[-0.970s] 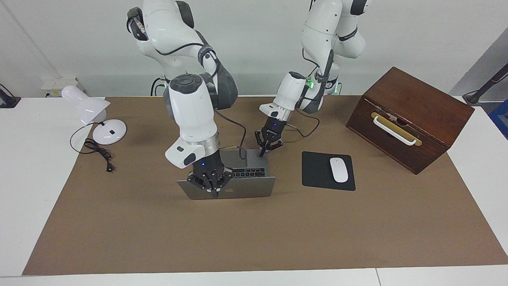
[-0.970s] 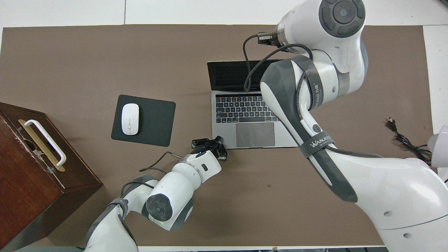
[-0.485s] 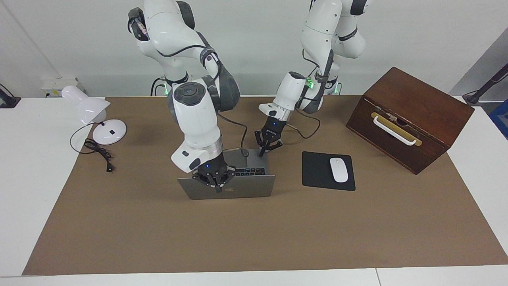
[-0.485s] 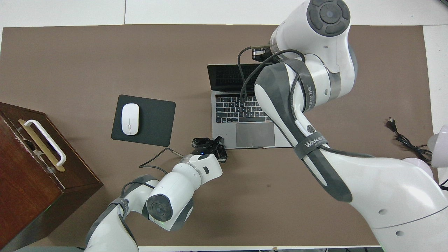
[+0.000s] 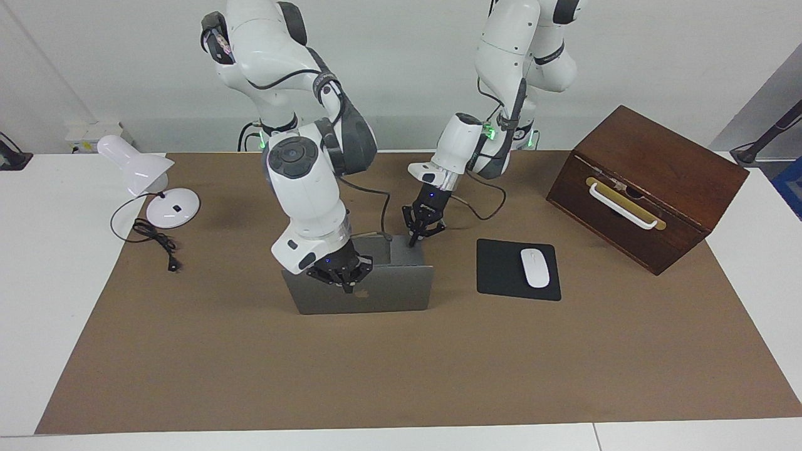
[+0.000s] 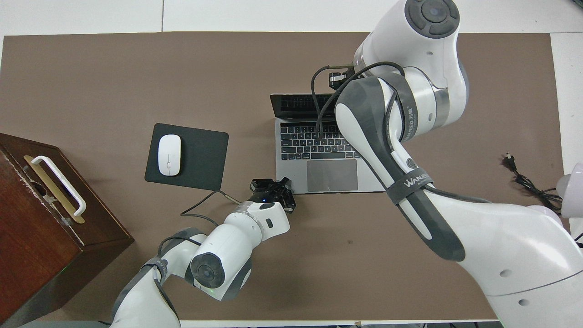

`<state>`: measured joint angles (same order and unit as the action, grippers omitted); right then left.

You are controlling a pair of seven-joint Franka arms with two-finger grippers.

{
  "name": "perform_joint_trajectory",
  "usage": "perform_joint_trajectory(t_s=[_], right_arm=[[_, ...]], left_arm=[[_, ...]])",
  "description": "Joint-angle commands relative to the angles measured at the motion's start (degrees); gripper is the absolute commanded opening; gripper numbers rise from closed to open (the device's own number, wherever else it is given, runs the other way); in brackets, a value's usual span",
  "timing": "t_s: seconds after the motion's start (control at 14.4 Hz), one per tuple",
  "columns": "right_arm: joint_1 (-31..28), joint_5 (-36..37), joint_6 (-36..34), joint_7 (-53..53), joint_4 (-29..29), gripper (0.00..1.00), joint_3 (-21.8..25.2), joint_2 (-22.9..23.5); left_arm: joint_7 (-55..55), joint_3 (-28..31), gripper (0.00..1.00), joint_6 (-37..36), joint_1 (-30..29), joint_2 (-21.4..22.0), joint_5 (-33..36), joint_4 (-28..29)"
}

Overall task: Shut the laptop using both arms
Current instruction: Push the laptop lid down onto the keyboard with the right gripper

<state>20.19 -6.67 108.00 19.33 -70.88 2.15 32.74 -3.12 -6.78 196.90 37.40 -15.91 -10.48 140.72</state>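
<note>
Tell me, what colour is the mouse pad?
Black mouse pad, clearest in the overhead view.

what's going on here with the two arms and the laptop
Two robot arms are closing the laptop. The right gripper, shut, presses against the outside of the lid near its top edge, tipping it toward the keyboard; the lid is partly folded, not yet down. The left gripper, also shut, rests its tip on the base's corner nearest the mouse pad, apparently steadying it. A white mouse sits untouched on the pad.

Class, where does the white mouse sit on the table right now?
In the facing view the white mouse lies on the black mouse pad, between the laptop and the wooden box, toward the left arm's end.
</note>
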Motion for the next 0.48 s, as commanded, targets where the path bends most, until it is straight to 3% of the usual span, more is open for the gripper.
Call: perform_joint_trajectory(t_s=[0.0, 0.42], right_arm=[[-0.4, -2.2, -1.6, 1.1, -3.1, 0.00, -0.5, -1.6], [-0.2, -4.3, -1.4, 1.1, -8.8, 0.00, -0.4, -2.0]], left_arm=[[-1.9, 1.1, 0.00, 0.3, 0.1, -4.0, -0.2, 0.9], [-3.1, 1.1, 0.00, 0.3, 0.0, -4.5, -0.2, 0.9]])
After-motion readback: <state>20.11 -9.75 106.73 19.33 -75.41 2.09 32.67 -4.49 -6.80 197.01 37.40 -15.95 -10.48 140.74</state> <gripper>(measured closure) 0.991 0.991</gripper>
